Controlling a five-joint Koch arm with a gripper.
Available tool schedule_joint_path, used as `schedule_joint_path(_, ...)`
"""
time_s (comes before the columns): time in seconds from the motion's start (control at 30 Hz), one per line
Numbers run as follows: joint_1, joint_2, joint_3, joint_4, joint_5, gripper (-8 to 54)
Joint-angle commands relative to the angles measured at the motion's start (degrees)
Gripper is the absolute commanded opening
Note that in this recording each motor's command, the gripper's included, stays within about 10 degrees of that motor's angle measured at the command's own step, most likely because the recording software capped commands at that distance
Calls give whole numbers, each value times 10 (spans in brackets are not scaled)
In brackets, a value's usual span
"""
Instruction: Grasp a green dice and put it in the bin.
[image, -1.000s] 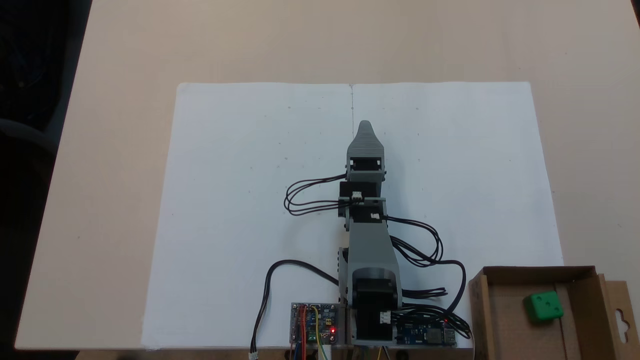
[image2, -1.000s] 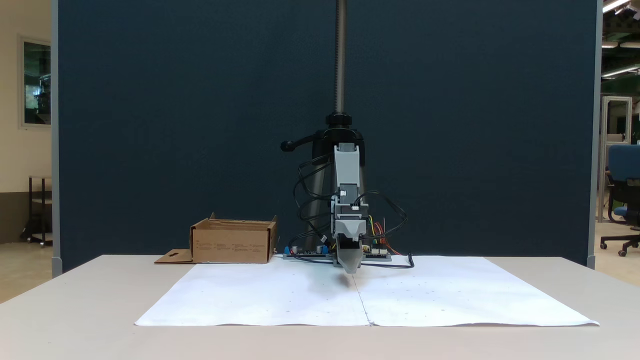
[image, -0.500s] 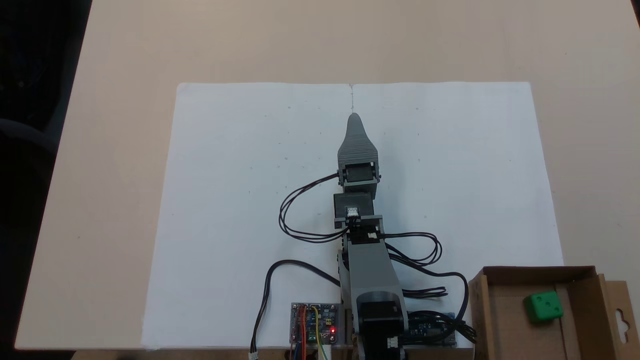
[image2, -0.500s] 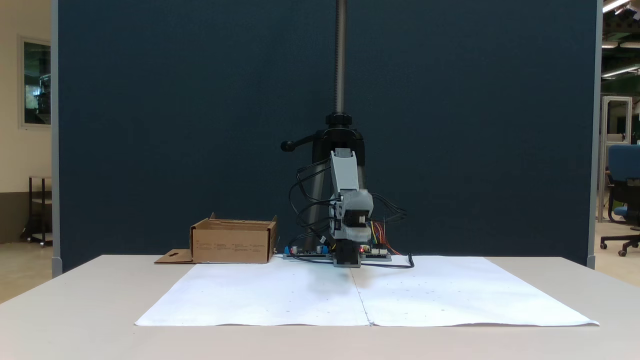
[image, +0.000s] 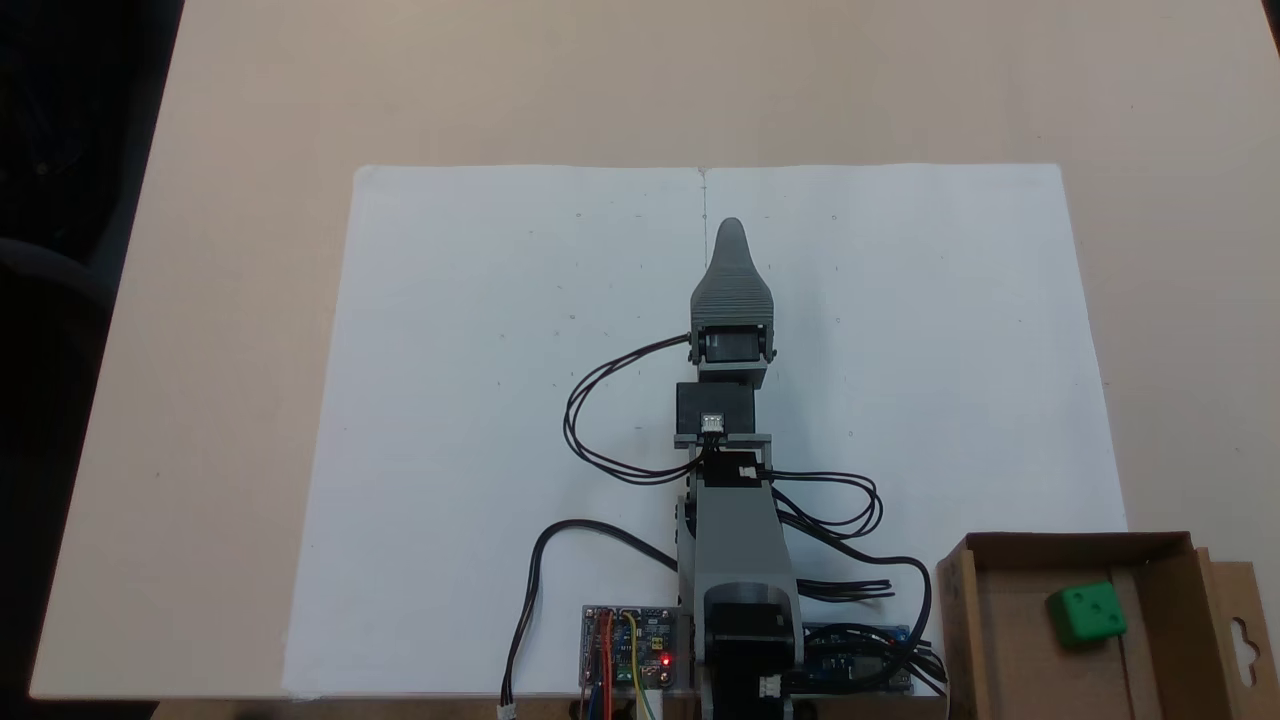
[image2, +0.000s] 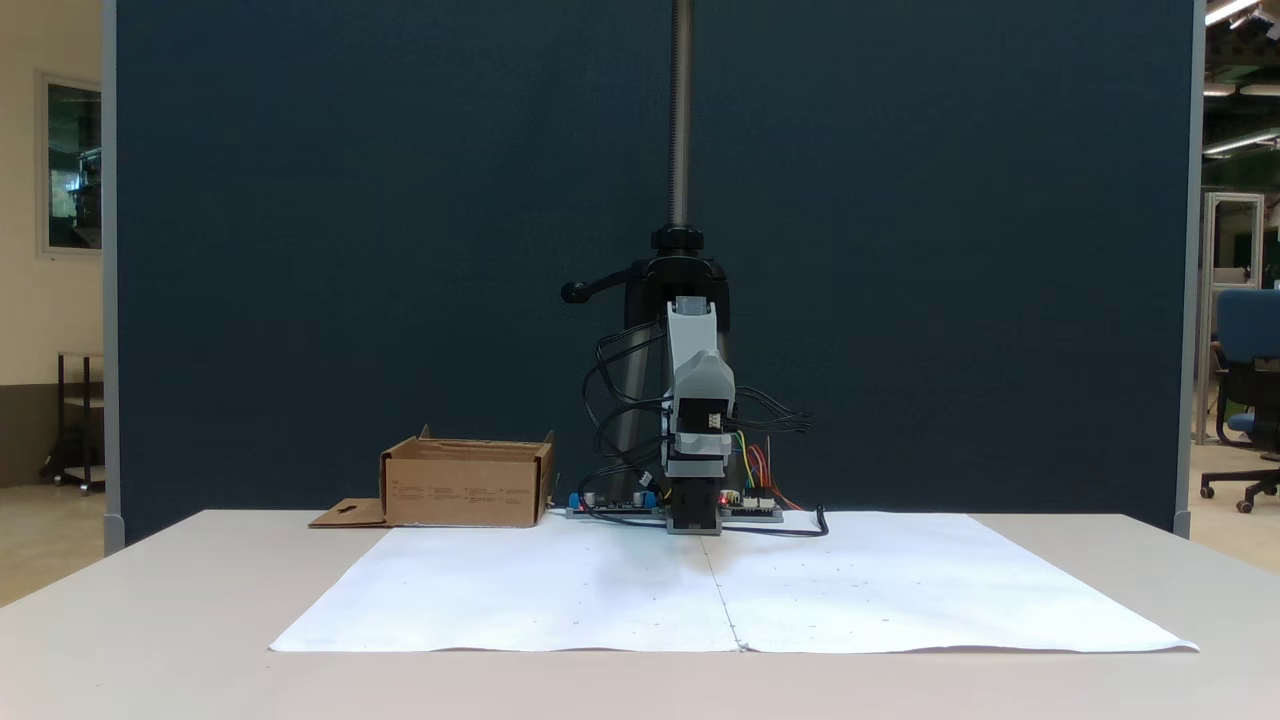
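The green dice lies inside the bin, a brown cardboard box at the lower right of the top-down fixed view, next to the arm's base. In the front fixed view the bin stands left of the arm and its walls hide the dice. My gripper reaches out over the middle of the white paper, far from the bin, with nothing seen in it. From above only its upper ridged jaw shows. In the front fixed view the gripper points toward the camera, raised off the table.
A large white paper sheet covers the tan table. Circuit boards and black cables sit around the arm's base. A dark pole with a clamp rises behind the arm before a blue partition.
The gripper rose from pointing down near the paper to a raised pose. Its tip swung slightly left, then back to the right of the centre line and farther out. The dice stayed in the bin.
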Motion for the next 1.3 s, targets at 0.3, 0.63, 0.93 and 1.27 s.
schedule_joint_path(0.3,15,62,39,-41,-21,432)
schedule_joint_path(0.63,27,61,39,-38,-22,436)
schedule_joint_path(0.93,28,60,39,-18,-22,444)
schedule_joint_path(1.27,24,60,39,-18,-22,444)
